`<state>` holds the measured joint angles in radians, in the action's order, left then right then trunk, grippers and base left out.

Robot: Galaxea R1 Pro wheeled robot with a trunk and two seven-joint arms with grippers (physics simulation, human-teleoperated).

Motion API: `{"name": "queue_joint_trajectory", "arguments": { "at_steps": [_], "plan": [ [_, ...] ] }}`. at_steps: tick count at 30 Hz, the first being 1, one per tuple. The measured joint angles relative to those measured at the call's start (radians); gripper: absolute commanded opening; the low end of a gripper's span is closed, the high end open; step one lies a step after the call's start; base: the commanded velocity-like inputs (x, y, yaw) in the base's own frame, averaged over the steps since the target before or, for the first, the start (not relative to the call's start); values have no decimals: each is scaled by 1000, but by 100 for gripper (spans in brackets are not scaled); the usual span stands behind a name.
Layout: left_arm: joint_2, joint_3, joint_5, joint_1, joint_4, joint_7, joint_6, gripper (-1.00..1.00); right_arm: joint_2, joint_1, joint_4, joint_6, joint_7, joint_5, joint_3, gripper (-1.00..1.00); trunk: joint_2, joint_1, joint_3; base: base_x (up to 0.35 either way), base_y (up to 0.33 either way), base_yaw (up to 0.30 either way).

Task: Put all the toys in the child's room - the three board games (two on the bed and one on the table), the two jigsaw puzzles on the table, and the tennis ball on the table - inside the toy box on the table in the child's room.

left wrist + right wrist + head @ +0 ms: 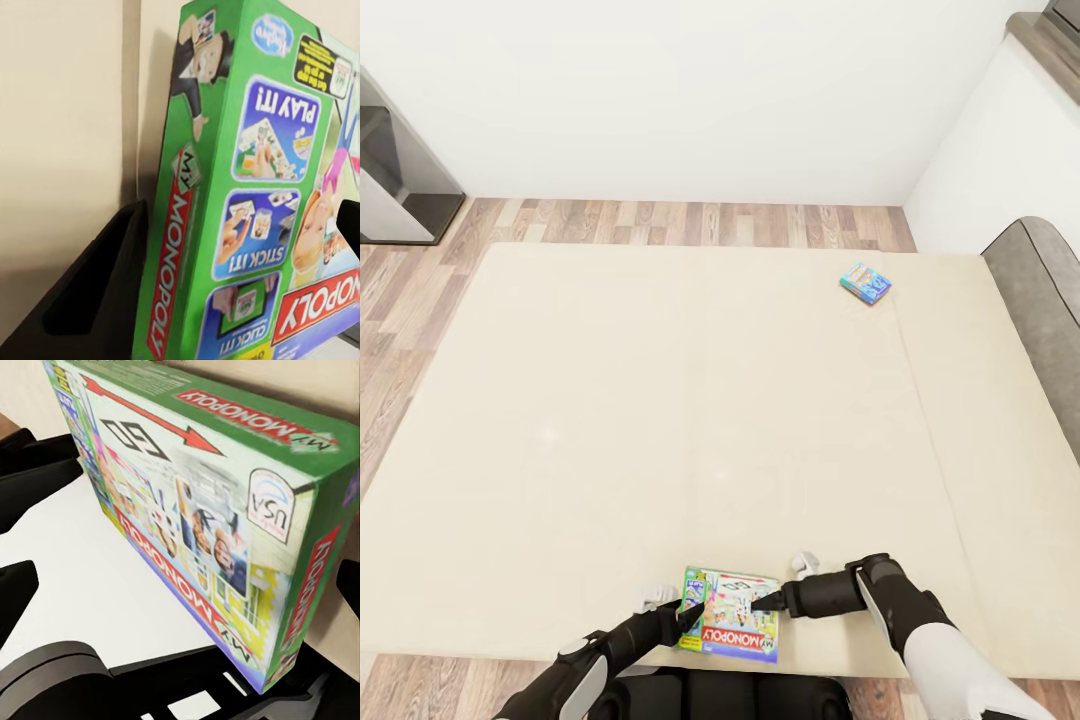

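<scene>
A green-edged Monopoly board game (pixel 729 615) lies on the cream bed (pixel 660 400), close to its near edge. My left gripper (pixel 691 608) is at the box's left edge. In the left wrist view one finger (pixel 97 292) presses against the green side of the board game (pixel 247 195) and the other fingertip (pixel 351 225) rests on its printed top. My right gripper (pixel 768 601) is at the box's right side. Its fingers (pixel 15 589) are spread wide around the board game (pixel 195 502). A teal-blue board game (pixel 865 283) lies far off at the bed's back right.
Wood-plank floor (pixel 690 222) runs between the bed and the white wall. A dark grey piece of furniture (pixel 400 190) stands at the back left. A grey padded headboard (pixel 1050 300) borders the bed on the right.
</scene>
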<state>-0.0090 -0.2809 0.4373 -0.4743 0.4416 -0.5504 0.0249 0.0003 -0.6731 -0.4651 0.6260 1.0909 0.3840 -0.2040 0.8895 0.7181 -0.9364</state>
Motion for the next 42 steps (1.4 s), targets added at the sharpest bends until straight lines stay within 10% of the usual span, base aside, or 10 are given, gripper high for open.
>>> {"name": "queue_joint_trajectory", "arguments": {
  "at_steps": [42],
  "plan": [
    [-22, -3, 2, -1, 0, -2, 2, 100, 37, -1, 0, 21, -198, -24, -123, 100, 0, 0, 0, 0, 0, 0]
  ]
}}
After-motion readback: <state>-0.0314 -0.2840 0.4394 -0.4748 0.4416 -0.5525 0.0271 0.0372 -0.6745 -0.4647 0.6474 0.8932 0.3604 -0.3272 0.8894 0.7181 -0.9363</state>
